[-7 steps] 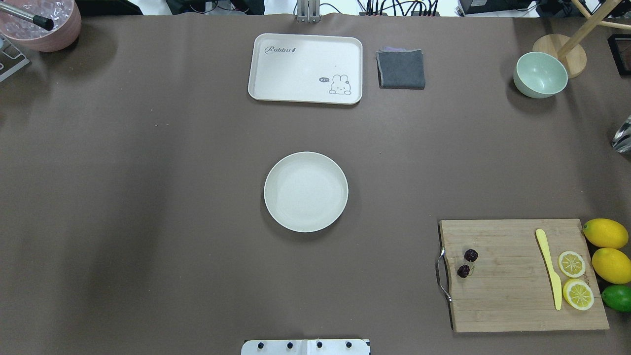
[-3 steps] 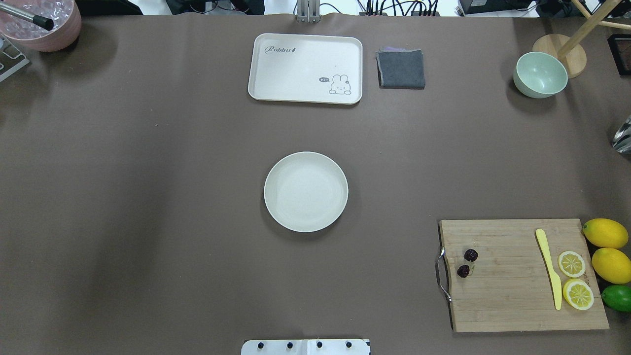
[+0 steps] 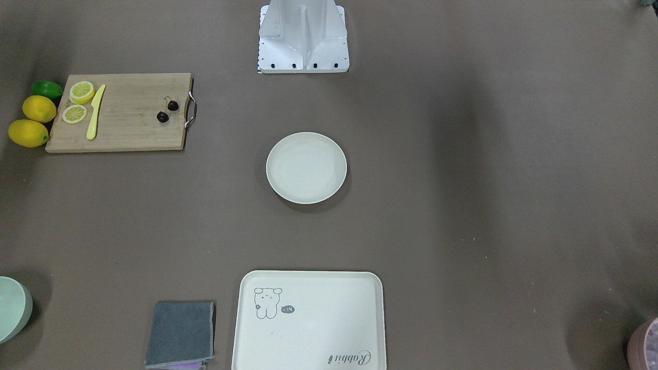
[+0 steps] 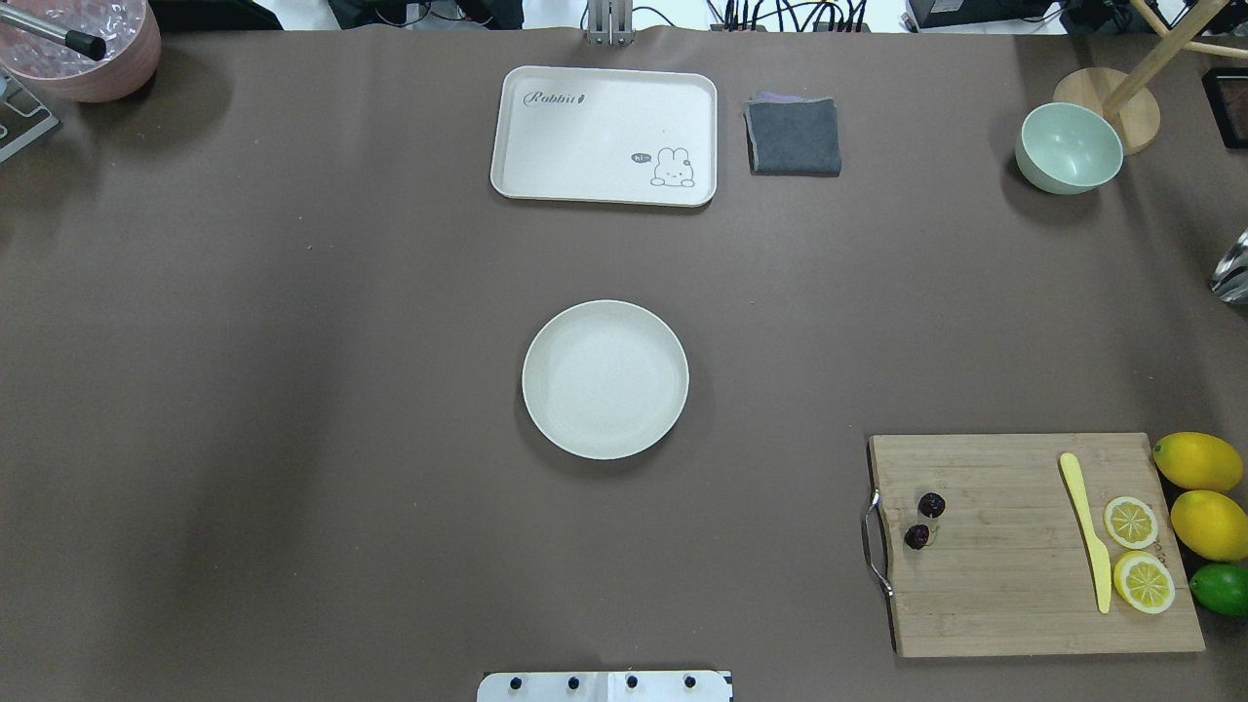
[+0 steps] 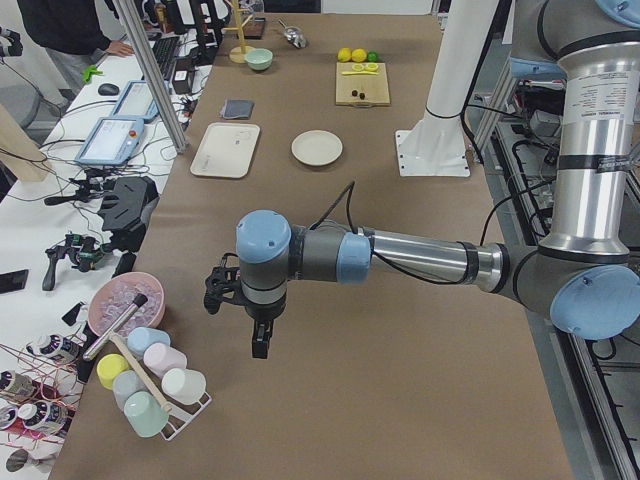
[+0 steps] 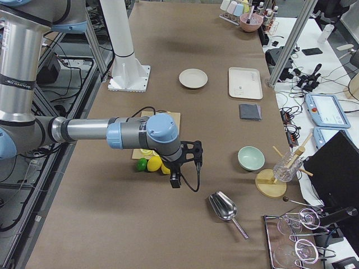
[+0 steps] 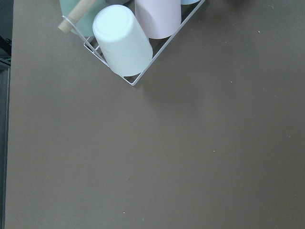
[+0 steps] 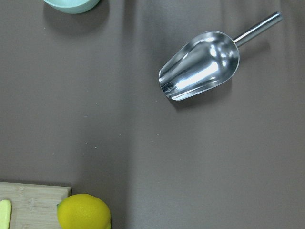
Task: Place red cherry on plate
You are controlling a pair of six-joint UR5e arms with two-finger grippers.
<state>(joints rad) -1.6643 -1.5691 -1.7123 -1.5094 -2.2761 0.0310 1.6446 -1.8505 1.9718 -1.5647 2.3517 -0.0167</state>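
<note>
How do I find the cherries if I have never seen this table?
Look for the wooden cutting board on the robot's right side. The red cherry lies at the board's end beside the metal handle. It is two tiny dark balls, far smaller than the yellow lemon slices at the other end.

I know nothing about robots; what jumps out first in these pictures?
The left arm and right arm, big, silver with blue joints, hang over the brown table's ends. An empty white plate sits mid-table. On the robot's right, a wooden board holds the dark cherry pair, with bright lemons beside it.
</note>
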